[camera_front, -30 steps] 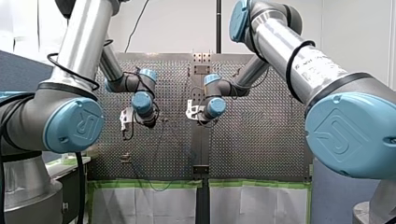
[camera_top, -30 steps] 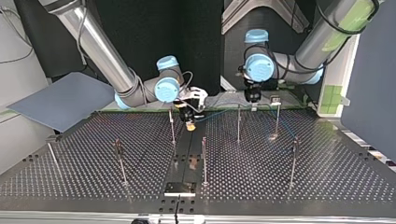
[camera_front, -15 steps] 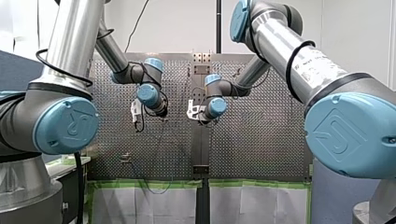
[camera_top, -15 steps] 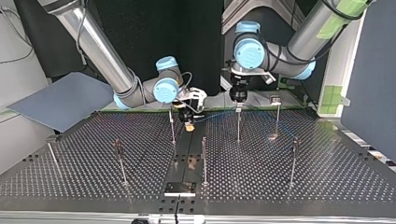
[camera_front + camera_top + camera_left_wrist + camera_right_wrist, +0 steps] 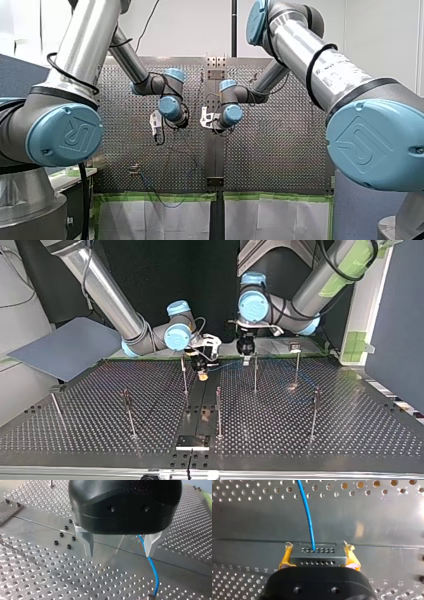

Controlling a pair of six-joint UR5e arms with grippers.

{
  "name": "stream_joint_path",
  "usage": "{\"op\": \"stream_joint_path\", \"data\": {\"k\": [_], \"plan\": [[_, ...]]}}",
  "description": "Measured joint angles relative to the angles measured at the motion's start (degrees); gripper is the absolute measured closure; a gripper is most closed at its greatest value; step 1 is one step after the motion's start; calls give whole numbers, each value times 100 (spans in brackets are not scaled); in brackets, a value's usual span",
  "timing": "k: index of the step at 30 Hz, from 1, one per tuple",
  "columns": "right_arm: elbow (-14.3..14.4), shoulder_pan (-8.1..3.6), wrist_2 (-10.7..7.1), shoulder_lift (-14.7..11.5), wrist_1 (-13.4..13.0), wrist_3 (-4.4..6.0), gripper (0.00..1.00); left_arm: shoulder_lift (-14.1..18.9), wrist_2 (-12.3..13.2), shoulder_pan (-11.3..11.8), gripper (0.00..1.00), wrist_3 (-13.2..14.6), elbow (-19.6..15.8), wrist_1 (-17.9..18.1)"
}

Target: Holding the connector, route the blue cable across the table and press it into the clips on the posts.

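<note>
My right end effector [image 5: 317,549] pinches the connector [image 5: 317,556]; my left end effector [image 5: 120,553] hangs spread beside the blue cable [image 5: 154,573], among posts [image 5: 255,374].

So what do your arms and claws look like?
My left arm and my right arm are shiny silver tubes with round blue caps stamped with a logo, and black cables looped round them. My left gripper is black with pale metal fingers; my right gripper is black with yellow pads.

UR logo on joint cap [image 5: 65,136]; table [image 5: 387,555] numbers blurred.
</note>
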Motion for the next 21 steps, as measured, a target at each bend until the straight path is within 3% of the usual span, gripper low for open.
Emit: {"op": "stream_joint_path", "data": {"k": [10, 21], "plan": [[0, 0, 0, 0, 5, 3, 100, -433, 48, 20, 0, -19, 375, 54], [0, -37, -38, 0, 3, 3, 100, -690, -103, -10, 0, -24, 406, -120]]}}
